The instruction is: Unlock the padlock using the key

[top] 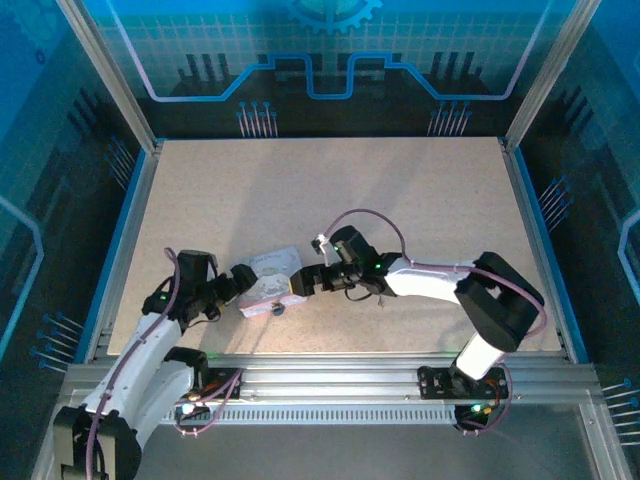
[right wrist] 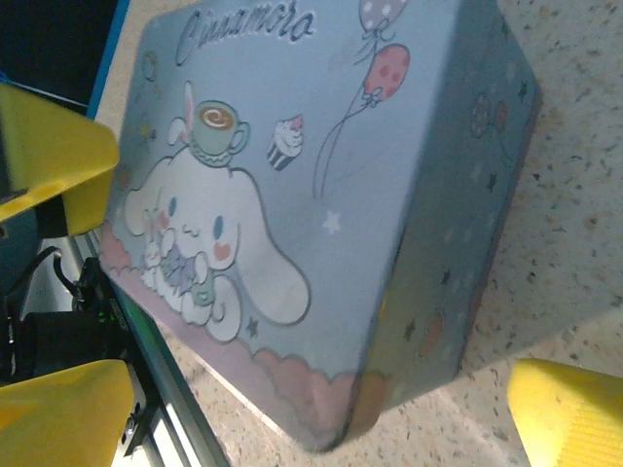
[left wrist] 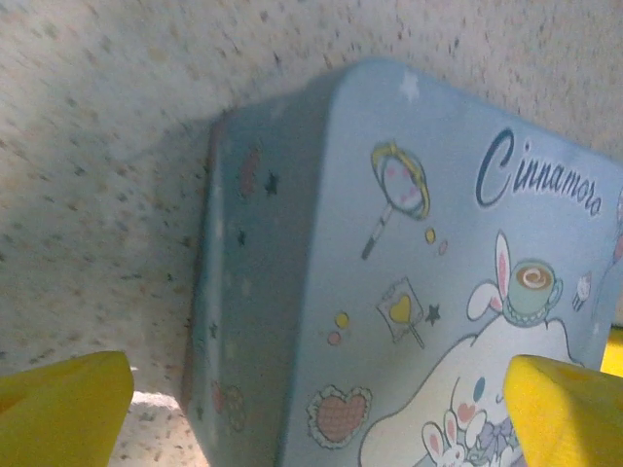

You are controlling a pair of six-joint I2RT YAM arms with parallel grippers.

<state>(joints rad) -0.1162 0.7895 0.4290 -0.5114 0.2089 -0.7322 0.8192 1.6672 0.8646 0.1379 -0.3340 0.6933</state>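
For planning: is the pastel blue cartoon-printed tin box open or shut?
Shut: the tin box shows its printed top flush, with no gap.

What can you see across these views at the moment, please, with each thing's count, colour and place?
tin: one, pastel blue with cartoon print, near side of the table, between the two grippers
padlock: one, small, dark bluish, by the tin's near edge
table: one, speckled beige, under everything
rails: several, silver, along the table's near edge
left gripper: one, yellow fingertips, open, at the tin's left end
right gripper: one, yellow fingertips, open, at the tin's right end
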